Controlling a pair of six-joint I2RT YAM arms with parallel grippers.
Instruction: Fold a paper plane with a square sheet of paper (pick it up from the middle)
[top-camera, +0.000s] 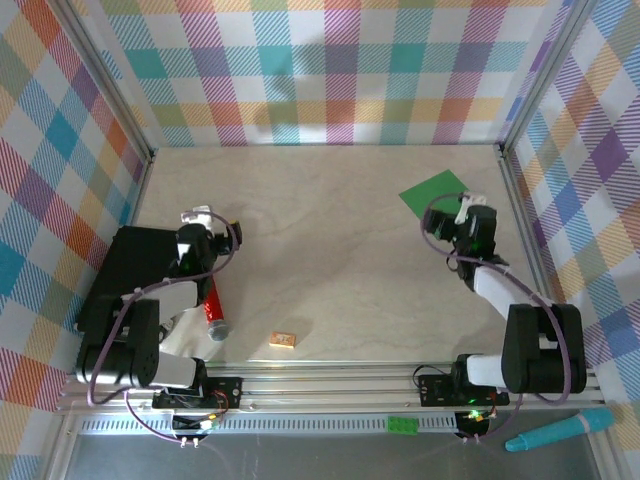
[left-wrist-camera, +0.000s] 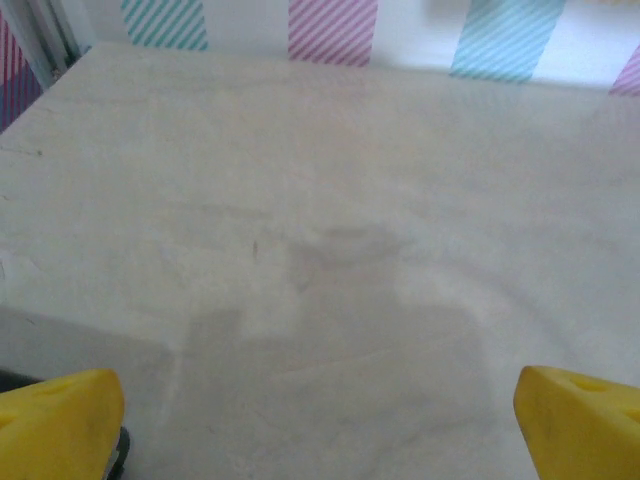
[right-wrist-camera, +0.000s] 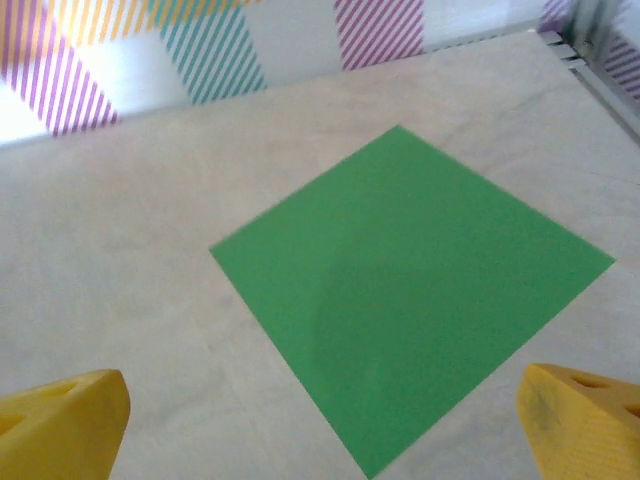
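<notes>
We noted a black box at the far left of the counter. The left pincer was spread wide with nothing in it, over bare counter. A red marker lay just beside the left arm, and a small tan block sat near the front edge. The square sheet of paper lay flat and unfolded at the far right of the counter, one corner toward the back wall. The right pincer was spread wide and empty, its yellow tips flanking the sheet's near corner. A teal pen lay off the counter at front right.
</notes>
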